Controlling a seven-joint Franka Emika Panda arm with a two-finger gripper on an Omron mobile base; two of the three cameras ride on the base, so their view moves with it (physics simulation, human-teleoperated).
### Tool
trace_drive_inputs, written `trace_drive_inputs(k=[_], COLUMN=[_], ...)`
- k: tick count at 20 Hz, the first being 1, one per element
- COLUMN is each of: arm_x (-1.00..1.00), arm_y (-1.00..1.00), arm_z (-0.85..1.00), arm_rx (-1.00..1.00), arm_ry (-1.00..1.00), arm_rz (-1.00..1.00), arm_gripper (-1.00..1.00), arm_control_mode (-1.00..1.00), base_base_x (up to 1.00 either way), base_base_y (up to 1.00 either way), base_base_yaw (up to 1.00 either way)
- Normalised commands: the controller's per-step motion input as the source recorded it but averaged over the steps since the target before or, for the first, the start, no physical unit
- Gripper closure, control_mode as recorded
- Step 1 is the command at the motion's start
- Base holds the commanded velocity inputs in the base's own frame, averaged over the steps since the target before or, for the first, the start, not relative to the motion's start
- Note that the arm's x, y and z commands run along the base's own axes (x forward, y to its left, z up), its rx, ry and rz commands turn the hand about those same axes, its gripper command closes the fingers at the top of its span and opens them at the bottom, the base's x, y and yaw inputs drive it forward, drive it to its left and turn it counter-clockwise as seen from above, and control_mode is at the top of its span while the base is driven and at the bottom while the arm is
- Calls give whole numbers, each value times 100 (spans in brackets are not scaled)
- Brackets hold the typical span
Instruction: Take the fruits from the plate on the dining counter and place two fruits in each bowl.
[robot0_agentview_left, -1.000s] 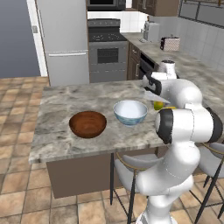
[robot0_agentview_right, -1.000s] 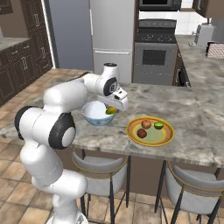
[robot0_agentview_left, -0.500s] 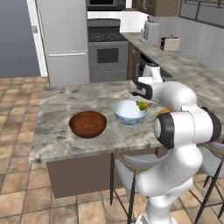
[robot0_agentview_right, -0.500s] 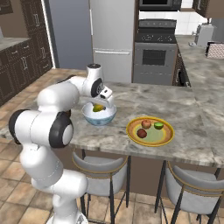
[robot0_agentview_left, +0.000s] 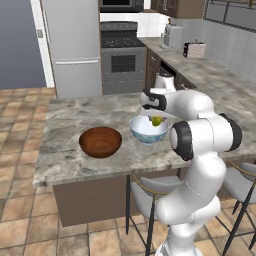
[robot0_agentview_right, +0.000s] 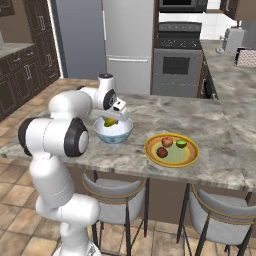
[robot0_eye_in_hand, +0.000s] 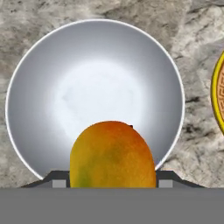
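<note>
Yellow fruit: one, orange-yellow with a green patch, clamped between the fingers, suspended over the white bowl, above its hollow and not resting in it; lower part cut off in the hand view.
Gripper: pointed down over the white bowl, forearm level above the bench, elbow bent back toward the base.
Bowls: two. White one holding nothing inside; brown bowl beside it, apart, interior bare.
Plate: one, yellow, on the bench near the white bowl, not touching; only its rim edge seen from the hand.
Fruits on plate: three, namely dark red, reddish-peach, bright green, grouped close together; contact between them hard to make out.
</note>
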Motion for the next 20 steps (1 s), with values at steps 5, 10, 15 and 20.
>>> trace_drive_inputs(k=[5, 10, 15, 20], arm_x=[10, 2, 4, 6], arm_y=[12, 0, 0, 0], arm_z=[-50, -53, -35, -6], arm_rx=[-3, 0, 0, 0], arm_ry=[2, 0, 0, 0], arm_rz=[8, 6, 5, 1], arm_gripper=[100, 100, 100, 100], arm_control_mode=[-100, -100, -100, -100], base_base_x=[0, 0, 0, 0], base_base_y=[0, 0, 0, 0], base_base_yaw=[0, 0, 0, 0])
